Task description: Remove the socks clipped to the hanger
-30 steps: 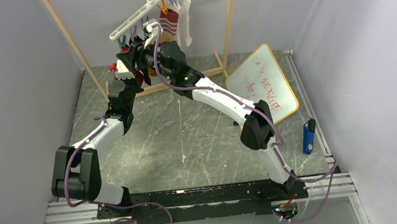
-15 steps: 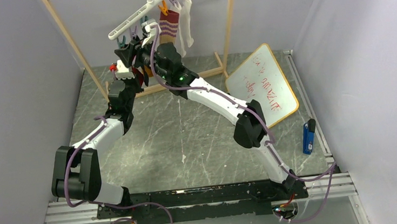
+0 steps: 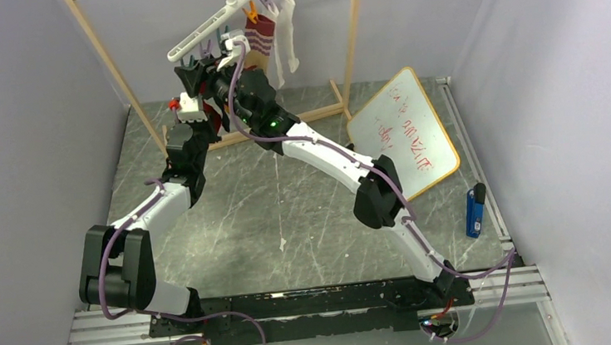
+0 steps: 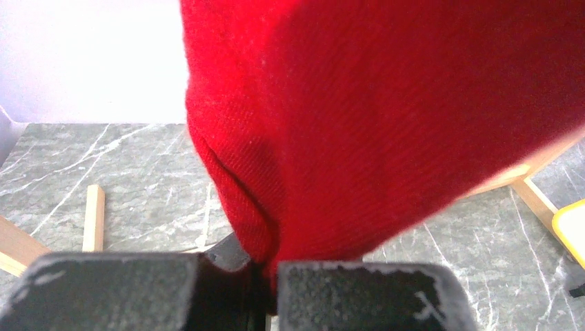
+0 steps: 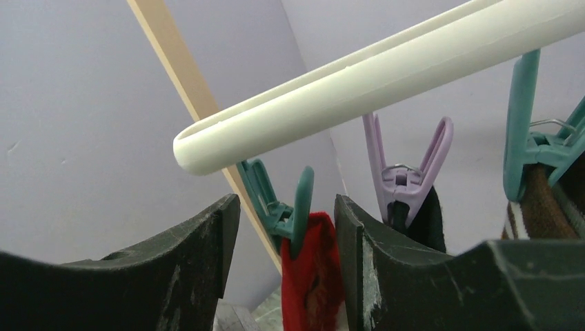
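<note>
The white hanger (image 3: 205, 31) hangs tilted from the wooden rack, with socks clipped under it. My left gripper (image 4: 269, 276) is shut on the lower end of the red sock (image 4: 386, 117), low under the hanger's left end (image 3: 200, 106). In the right wrist view the red sock (image 5: 314, 276) hangs from a teal clip (image 5: 286, 207) at the end of the bar (image 5: 372, 76). My right gripper (image 5: 286, 234) is open, with one finger on each side of that clip. A purple clip (image 5: 407, 172) holds the black sock (image 5: 431, 224). A striped sock (image 3: 261, 36) and a white sock (image 3: 283, 32) hang further right.
The wooden rack frame (image 3: 353, 35) stands at the back, its foot bar on the marble table. A yellow-rimmed whiteboard (image 3: 407, 130) lies at the right. A blue object (image 3: 474, 210) lies by the right edge. Grey walls close in on both sides.
My right gripper has risen and moved left to the clip at the hanger's left end. My left gripper has stayed shut on the red sock.
</note>
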`<state>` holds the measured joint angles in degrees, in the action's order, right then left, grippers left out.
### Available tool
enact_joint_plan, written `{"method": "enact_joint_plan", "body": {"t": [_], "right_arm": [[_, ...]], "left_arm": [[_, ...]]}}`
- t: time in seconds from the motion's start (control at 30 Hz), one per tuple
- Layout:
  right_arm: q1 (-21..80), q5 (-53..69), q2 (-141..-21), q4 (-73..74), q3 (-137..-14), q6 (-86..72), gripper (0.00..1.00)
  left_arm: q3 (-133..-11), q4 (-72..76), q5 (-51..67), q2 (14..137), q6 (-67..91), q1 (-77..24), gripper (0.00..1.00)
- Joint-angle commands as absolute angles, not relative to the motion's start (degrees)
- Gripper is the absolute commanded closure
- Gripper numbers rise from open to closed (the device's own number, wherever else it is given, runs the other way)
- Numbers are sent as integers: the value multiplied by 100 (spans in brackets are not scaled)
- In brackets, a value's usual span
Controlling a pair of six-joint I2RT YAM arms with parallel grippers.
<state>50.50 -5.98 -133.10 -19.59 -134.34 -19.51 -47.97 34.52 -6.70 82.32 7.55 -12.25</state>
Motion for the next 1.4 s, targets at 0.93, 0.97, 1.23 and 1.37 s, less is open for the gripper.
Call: {"method": "enact_joint_plan", "body": {"t": [0.93, 0.97, 1.23, 1.37], "right_arm": [[5064, -712, -14036, -2433, -14748, -1772, 65], [5062, -712, -14041, -2434, -14748, -1773, 67], [5058, -708, -14033, -2491, -14677, -1791, 78], [5062, -703, -13988, -2506, -14591, -1801, 85]], "left_arm": [[-4720, 3537, -549, 7938, 642, -1261, 95], [-4712, 3535, -556, 7940, 642, -1265, 95], [-4733, 3485, -591, 7916, 607, -1266, 95], [-4707, 3472, -612, 7850, 595, -1266, 95]]}}
